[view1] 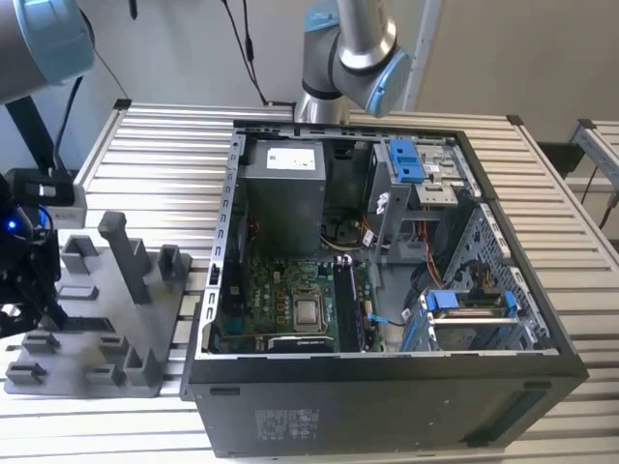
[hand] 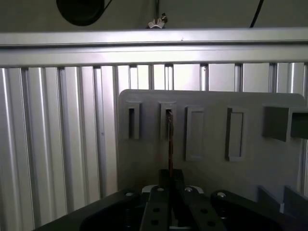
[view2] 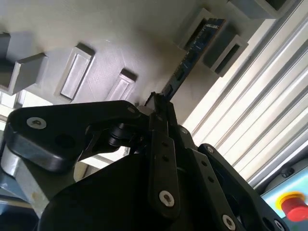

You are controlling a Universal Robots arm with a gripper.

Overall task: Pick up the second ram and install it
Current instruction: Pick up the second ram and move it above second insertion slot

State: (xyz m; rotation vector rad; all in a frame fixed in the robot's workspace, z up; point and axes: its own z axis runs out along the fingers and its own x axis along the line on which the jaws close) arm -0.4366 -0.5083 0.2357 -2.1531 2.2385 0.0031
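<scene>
First wrist view: a ribbed metal tabletop [hand: 57, 144] bore a grey plastic fixture plate [hand: 211, 178]; black fingers [hand: 177, 179] were clamped on a thin, nearly black memory stick [hand: 169, 139] held clear of the plate's slots.

The bench [hand: 57, 144] is ribbed, bright bare metal; the fixture [hand: 211, 178] matt grey plastic; the claw [view2: 158, 104] smooth, faintly glossy black; the second ram [view2: 190, 53] dull dark.

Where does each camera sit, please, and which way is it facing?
Exterior view: off the arm, high, looking down on the open computer case and grey fixture; arm joints at top.
First wrist view: on the arm, looking over the gripper at the fixture.
Second wrist view: on the arm, looking along the gripper.
Both wrist views share the second ram, gripped.
</scene>
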